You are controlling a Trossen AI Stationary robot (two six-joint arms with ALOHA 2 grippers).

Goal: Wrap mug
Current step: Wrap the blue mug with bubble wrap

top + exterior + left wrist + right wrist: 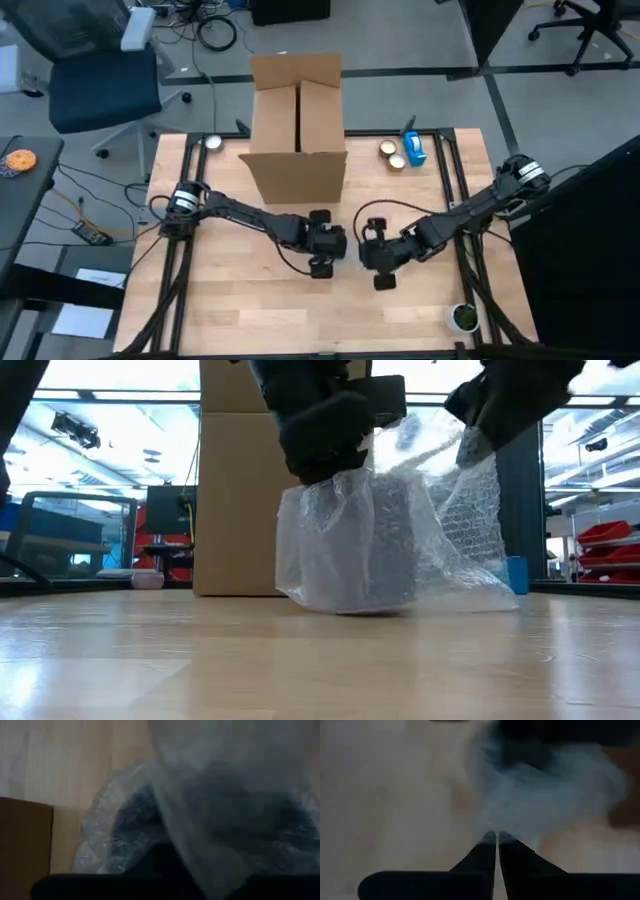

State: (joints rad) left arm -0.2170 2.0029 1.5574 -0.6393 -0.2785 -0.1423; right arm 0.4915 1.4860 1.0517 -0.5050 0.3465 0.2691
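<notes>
Now mid-wrap | mug [385, 545] – dark, hard, breakable, likely weighty – stands just in front of the cardboard box [298, 125] | bubble wrap [440, 550]: soft, light, slippery – we take it by its edges | right gripper [496, 840] pinched together on the wrap | left gripper [322, 245] beside mug, fingers unclear.

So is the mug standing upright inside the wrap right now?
Upright: in the low view the mug stands on its base on the table, with bubble wrap bunched around it.
</notes>
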